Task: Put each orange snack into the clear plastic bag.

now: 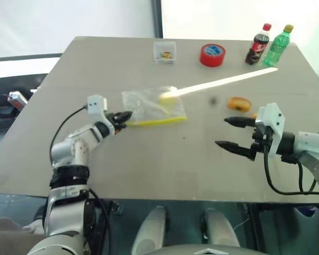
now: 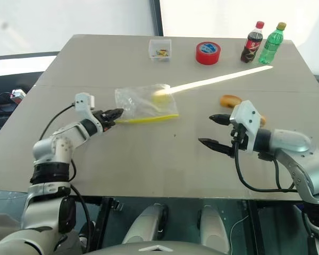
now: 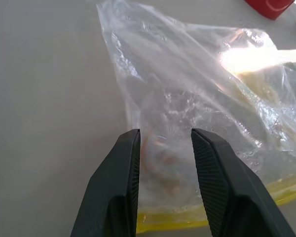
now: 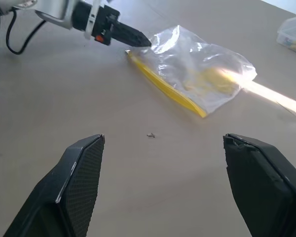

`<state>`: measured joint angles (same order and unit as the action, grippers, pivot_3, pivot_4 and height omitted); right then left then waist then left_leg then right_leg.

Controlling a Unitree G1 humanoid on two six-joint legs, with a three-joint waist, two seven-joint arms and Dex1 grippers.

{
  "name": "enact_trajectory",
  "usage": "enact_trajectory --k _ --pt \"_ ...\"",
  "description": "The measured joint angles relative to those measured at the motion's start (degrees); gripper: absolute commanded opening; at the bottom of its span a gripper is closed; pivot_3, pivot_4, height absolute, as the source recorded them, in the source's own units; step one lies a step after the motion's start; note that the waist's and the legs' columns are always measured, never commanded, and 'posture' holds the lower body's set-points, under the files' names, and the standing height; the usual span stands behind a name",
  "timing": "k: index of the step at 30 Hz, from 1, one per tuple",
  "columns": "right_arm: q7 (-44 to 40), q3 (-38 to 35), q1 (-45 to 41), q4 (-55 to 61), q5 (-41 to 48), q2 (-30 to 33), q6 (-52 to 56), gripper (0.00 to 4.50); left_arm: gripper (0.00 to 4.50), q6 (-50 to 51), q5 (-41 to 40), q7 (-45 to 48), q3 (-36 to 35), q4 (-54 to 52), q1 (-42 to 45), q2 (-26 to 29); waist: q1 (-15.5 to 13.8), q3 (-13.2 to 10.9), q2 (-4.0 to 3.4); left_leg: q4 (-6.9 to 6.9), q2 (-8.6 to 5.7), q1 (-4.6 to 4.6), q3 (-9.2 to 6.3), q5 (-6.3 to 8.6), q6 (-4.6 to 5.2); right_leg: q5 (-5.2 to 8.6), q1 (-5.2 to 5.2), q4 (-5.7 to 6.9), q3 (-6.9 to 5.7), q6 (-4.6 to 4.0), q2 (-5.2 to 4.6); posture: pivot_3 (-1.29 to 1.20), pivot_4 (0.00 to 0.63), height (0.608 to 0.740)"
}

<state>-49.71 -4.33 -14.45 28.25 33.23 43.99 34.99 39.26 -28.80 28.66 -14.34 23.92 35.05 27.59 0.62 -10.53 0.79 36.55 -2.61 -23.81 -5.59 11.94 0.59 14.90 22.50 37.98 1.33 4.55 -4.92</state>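
The clear plastic bag [image 1: 149,105] lies flat near the table's middle, its yellow strip [image 1: 155,121] along the near edge. A yellowish lump [image 4: 207,79] shows through the bag; I cannot tell what it is. My left gripper [image 1: 125,118] is open, its fingertips [image 3: 130,148] at the bag's left corner by the strip. One orange snack [image 1: 238,103] lies on the table to the right of the bag. My right gripper [image 1: 223,133] hangs wide open just in front of that snack, pointing left toward the bag and holding nothing. A sliver of orange [image 2: 262,121] peeks from behind its housing.
Along the table's far edge stand a small clear box [image 1: 165,52], a red tape roll [image 1: 212,54], a cola bottle [image 1: 258,45] and a green bottle [image 1: 279,45]. A bright strip of sunlight [image 1: 228,81] crosses the table [image 1: 149,159] onto the bag.
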Motion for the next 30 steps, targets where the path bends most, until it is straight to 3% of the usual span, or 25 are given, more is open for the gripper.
enact_trajectory --k 4,7,9,16,19,23,30 --pt "0.15 0.12 -0.02 -0.14 -0.25 -0.26 -0.06 3.93 1.73 -4.22 4.5 2.94 2.91 10.49 6.29 0.39 -0.09 0.11 0.01 0.0 -0.04 0.07 -0.04 0.0 0.0 0.0 -0.05 0.04 -0.04 0.0 -0.01 0.0 0.15 0.74" --pt "0.23 0.15 0.0 -0.14 -0.4 -0.67 -0.15 3.98 0.9 -6.52 6.86 3.63 4.09 13.85 7.85 0.51 -0.03 0.25 -0.05 0.0 -0.04 0.13 -0.06 0.0 0.0 0.0 -0.08 0.08 -0.02 0.01 -0.01 0.0 0.15 0.74" --pt "0.43 0.15 0.43 -0.11 -0.6 -1.12 -0.2 3.98 0.06 -8.56 8.45 4.22 4.3 16.52 8.71 0.68 0.0 0.29 -0.05 0.01 -0.04 0.14 -0.08 -0.01 0.0 0.0 -0.08 0.09 -0.03 0.01 0.0 0.0 0.15 0.74" --pt "1.57 1.1 0.77 0.04 -1.37 -2.29 -0.23 3.98 0.06 -9.68 9.48 5.59 3.76 17.87 9.1 0.48 -0.05 0.31 -0.05 0.05 -0.06 0.11 -0.21 -0.01 0.0 0.0 -0.09 0.1 -0.03 0.02 -0.03 0.0 0.15 0.74" --pt "2.32 2.38 0.46 -0.01 -2.53 -3.15 -0.49 3.98 0.06 -6.61 7.48 7.14 2.45 14.46 7.28 -0.13 0.06 0.31 -0.05 0.05 -0.05 0.09 -0.21 -0.01 0.0 -0.01 -0.08 0.09 -0.02 0.02 -0.04 0.0 0.15 0.74" --pt "3.5 5.84 -1.27 -0.69 -5.81 -5.08 -2.24 3.98 0.06 5.68 -0.8 9.8 0.61 2.92 1.81 -2.71 0.19 0.28 0.01 0.05 0.0 -0.02 -0.28 -0.01 -0.01 -0.01 0.0 0.08 -0.03 0.02 -0.05 0.0 0.15 0.74" --pt "4.95 17.26 -5.77 -8.26 -18.23 -8.55 -10.14 3.98 0.06 24.47 -14.18 4.66 -4.47 -20.18 -4.58 -3.9 0.61 0.23 0.08 -0.03 0.09 0.01 -0.24 -0.08 -0.14 -0.01 0.1 0.12 0.03 0.01 -0.01 0.0 0.15 0.74"
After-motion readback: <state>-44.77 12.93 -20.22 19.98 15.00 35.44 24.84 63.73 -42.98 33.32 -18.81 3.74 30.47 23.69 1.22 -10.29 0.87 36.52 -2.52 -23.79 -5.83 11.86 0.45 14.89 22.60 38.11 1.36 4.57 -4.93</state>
